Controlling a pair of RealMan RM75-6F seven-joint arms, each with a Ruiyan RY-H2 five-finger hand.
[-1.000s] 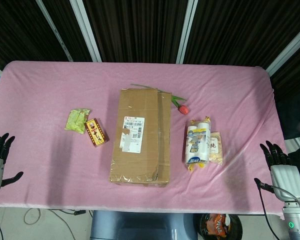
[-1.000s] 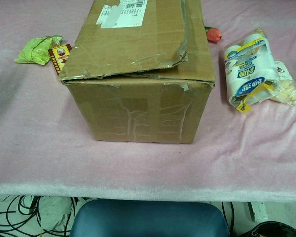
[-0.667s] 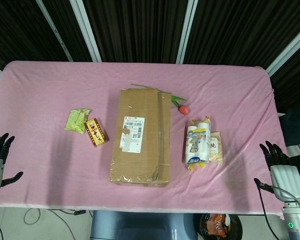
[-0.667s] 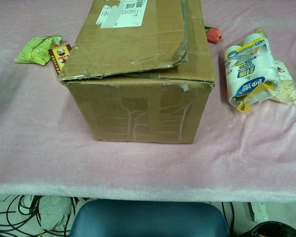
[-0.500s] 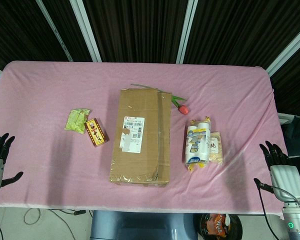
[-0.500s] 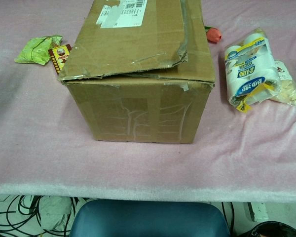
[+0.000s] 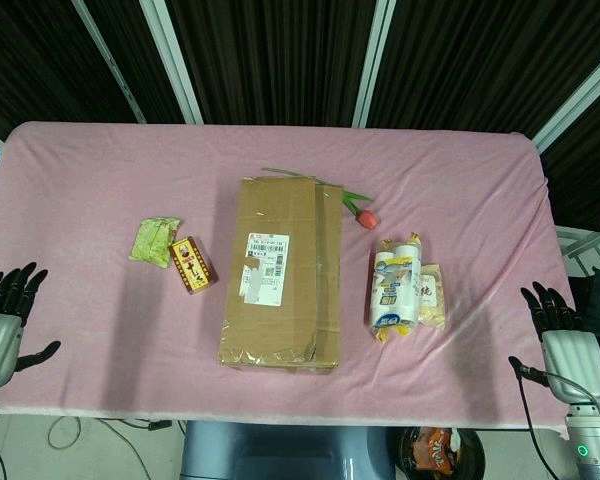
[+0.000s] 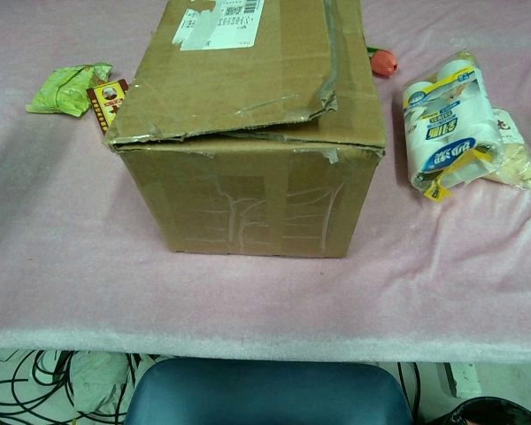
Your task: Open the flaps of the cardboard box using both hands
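A brown cardboard box (image 7: pixel 280 272) (image 8: pixel 248 133) stands in the middle of the pink table, its top flaps folded down with a white label on the wide left flap. In the chest view the left flap's near corner sits slightly lifted over the right one. My left hand (image 7: pixel 2 325) hovers at the table's near left edge, fingers spread, holding nothing. My right hand (image 7: pixel 562 335) is at the near right edge, fingers apart and empty. Both are far from the box and out of the chest view.
A green packet (image 7: pixel 155 240) and a small red box (image 7: pixel 192 264) lie left of the cardboard box. A red tulip (image 7: pixel 365 216) lies behind its right side. A pack of paper rolls (image 7: pixel 395 287) and a yellowish packet (image 7: pixel 432 297) lie to the right.
My left hand has moved slightly right and up, further over the table's edge. The right hand and the box have not moved.
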